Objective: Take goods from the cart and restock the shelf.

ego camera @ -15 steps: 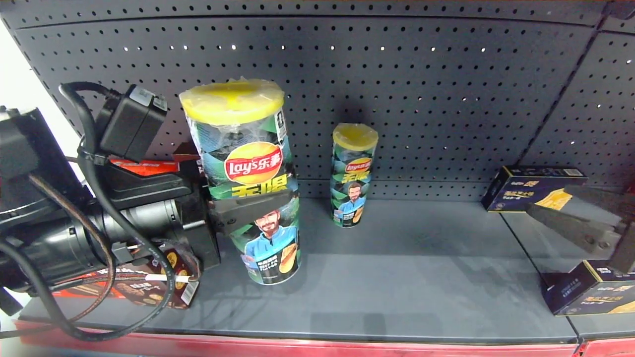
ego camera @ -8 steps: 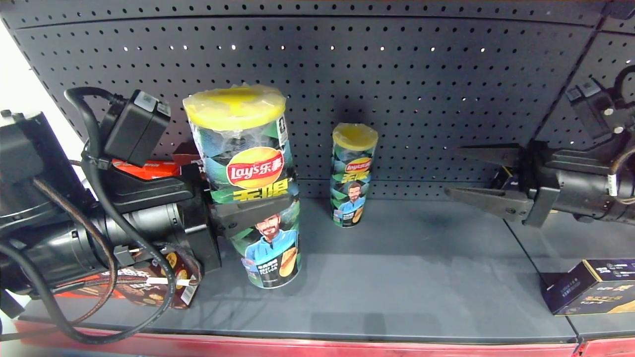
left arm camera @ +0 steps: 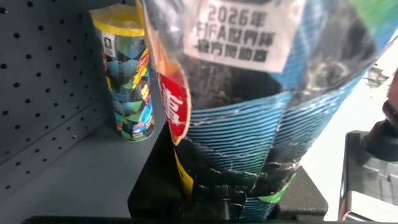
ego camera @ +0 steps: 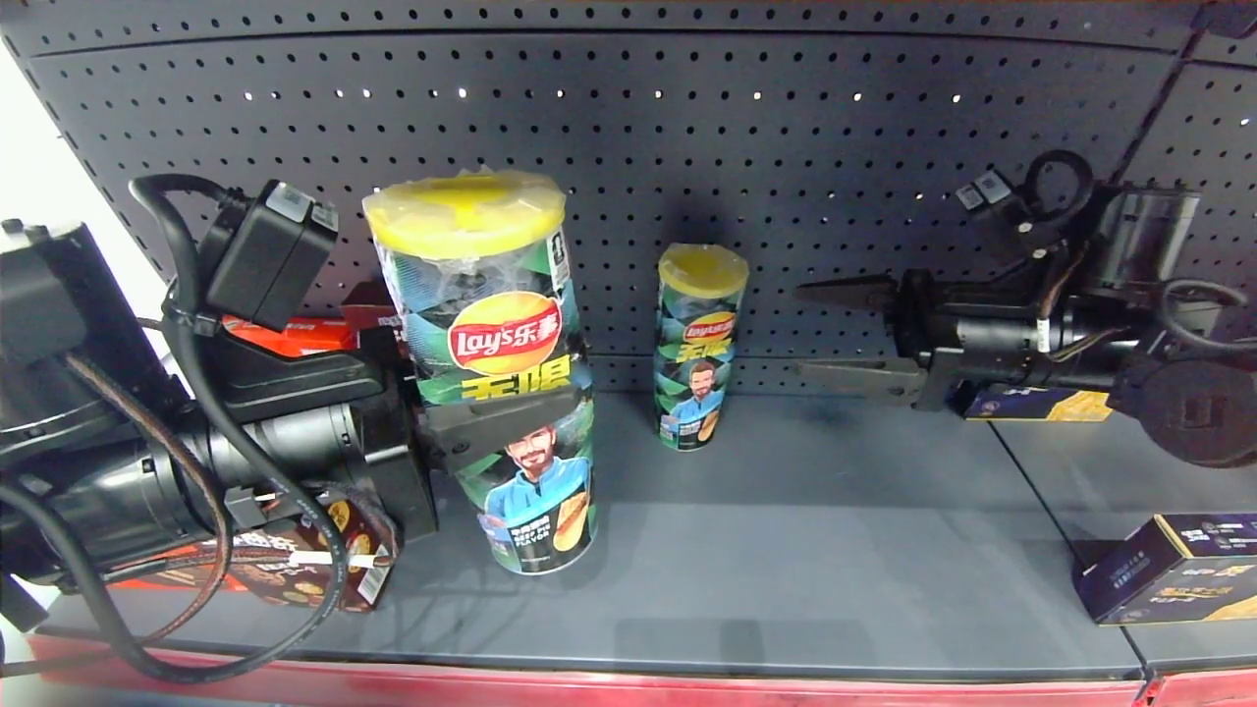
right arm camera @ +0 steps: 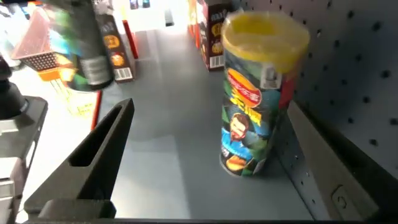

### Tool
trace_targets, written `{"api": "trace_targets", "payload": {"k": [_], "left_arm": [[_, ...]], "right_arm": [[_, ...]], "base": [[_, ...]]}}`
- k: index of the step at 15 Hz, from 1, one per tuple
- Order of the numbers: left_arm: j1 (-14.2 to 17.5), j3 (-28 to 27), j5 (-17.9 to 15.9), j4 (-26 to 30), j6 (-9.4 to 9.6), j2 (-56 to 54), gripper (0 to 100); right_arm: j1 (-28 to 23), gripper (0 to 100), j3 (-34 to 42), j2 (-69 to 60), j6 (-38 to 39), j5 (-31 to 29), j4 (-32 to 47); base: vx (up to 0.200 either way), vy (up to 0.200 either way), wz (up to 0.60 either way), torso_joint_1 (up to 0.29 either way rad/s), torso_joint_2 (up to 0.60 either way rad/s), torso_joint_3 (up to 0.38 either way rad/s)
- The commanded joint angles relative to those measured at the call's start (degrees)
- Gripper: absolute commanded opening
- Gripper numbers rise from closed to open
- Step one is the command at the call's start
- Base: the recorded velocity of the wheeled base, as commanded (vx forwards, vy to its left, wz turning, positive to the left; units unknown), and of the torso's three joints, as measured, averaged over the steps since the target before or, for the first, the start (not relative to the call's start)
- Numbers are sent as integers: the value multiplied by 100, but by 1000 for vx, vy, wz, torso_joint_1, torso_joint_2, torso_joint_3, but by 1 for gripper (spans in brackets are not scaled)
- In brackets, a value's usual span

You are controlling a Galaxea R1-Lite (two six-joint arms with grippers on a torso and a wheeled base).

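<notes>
Jaws of our left gripper [ego camera: 496,420] are clamped across the middle of the large chip can [ego camera: 506,334]. The can is upright with its yellow lid on, held in the air above the grey shelf [ego camera: 805,550]. Our right gripper [ego camera: 840,332] hangs with its jaws spread wide and nothing between them, tips pointing toward the small chip can [ego camera: 699,349]. That can stands upright close to the pegboard [ego camera: 687,128], at two o'clock from the large one and apart from it, with the right gripper at three o'clock from it, near but not touching. A biscuit box [ego camera: 295,579] lies at seven o'clock from the large can, and dark boxes [ego camera: 1169,570] lie at four o'clock from the small one.
</notes>
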Motion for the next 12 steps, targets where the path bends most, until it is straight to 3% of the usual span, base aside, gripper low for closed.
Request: {"api": "trace_targets", "payload": {"k": [1, 7, 12], "left_arm": [[-3, -16, 0, -2, -26, 8, 0], [6, -8, -18, -11, -26, -1, 0], [15, -16, -9, -11, -35, 25, 0]], "right_arm": [[94, 100, -407, 679, -2, 7, -36], [173, 100, -1005, 1523, 16, 15, -89], [217, 100, -935, 1742, 25, 15, -326]], "base": [[0, 0, 0, 0, 0, 0], [0, 0, 0, 0, 0, 0], [0, 0, 0, 0, 0, 0]]}}
